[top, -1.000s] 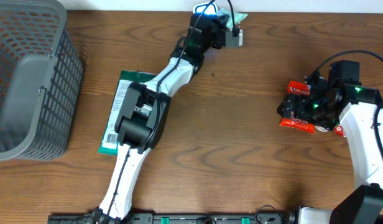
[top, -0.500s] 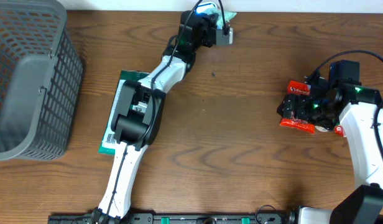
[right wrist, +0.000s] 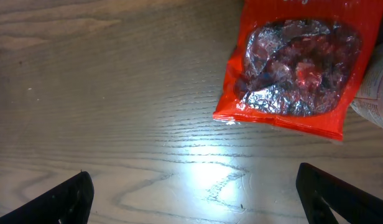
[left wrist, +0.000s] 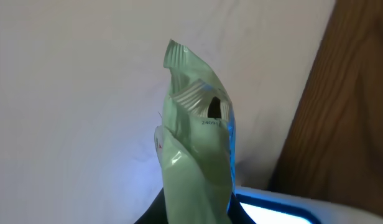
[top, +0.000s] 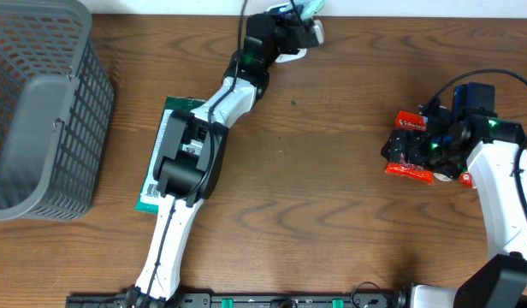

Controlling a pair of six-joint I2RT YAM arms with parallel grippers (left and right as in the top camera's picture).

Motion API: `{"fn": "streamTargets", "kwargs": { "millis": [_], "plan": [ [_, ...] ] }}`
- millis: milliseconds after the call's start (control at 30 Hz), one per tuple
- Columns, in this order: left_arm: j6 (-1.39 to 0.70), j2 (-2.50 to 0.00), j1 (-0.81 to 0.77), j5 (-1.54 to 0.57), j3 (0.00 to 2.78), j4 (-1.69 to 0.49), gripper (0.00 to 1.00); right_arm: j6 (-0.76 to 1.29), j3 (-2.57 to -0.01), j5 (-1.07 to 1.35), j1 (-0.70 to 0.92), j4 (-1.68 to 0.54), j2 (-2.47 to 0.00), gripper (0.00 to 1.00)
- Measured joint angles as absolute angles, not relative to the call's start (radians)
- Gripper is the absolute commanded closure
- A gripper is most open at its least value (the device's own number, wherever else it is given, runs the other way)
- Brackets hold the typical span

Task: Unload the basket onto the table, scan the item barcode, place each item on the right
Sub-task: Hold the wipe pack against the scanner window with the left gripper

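My left gripper [top: 304, 19] reaches to the table's far edge and is shut on a pale green packet [top: 310, 7]. In the left wrist view the packet [left wrist: 198, 137] stands upright between the jaws of the left gripper [left wrist: 194, 216], its crimped top against a white wall; small print shows, no barcode. At the right my right gripper [top: 441, 144] hovers open beside a red snack packet [top: 411, 164]. In the right wrist view the red packet [right wrist: 294, 68] lies flat beyond the right gripper [right wrist: 198, 196], whose fingers are wide apart over bare wood.
A grey mesh basket [top: 41, 103] stands at the left. A flat green box [top: 165, 141] lies under the left arm. A white labelled container [right wrist: 377, 93] touches the red packet's right side. The table's far edge [top: 392, 19] meets a white wall.
The left gripper has carried the green packet further back and slightly left, now past the table's far edge. The right arm and red packet have not moved.
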State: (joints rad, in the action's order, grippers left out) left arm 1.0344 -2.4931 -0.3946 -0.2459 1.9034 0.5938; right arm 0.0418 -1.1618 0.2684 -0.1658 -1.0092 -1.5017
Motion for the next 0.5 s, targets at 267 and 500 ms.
{"fn": "streamTargets", "kwargs": {
  "millis": [267,500],
  "plan": [
    [0.765,-2.298,-0.416,-0.203,1.9,0.225,0.93,0.041,-1.162,0.269,-0.166,-1.009,-1.502,0.01],
    [0.552,-2.024,-0.49,-0.2,1.907,-0.308,0.93,0.042,-1.162,0.268,-0.166,-1.01,-1.502,0.01]
  ]
}}
